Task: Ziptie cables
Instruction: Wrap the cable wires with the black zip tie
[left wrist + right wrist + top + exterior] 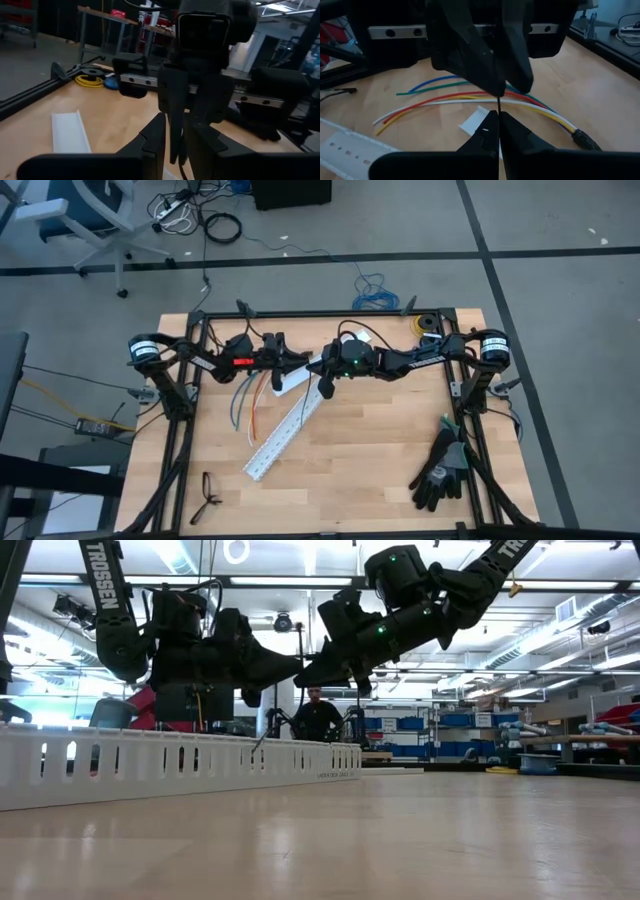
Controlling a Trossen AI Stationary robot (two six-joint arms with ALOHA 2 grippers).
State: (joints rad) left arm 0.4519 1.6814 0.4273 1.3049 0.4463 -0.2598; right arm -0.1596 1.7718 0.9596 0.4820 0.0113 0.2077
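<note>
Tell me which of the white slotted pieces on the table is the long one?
The long white slotted duct runs diagonally across the middle of the table. The other white piece is shorter, lying under the two grippers near the coloured cables.

Two dark grippers, left gripper and right gripper, are seen nearly meeting above the wooden table. Thin coloured cables are seen beneath, beside long white slotted duct pieces.
</note>
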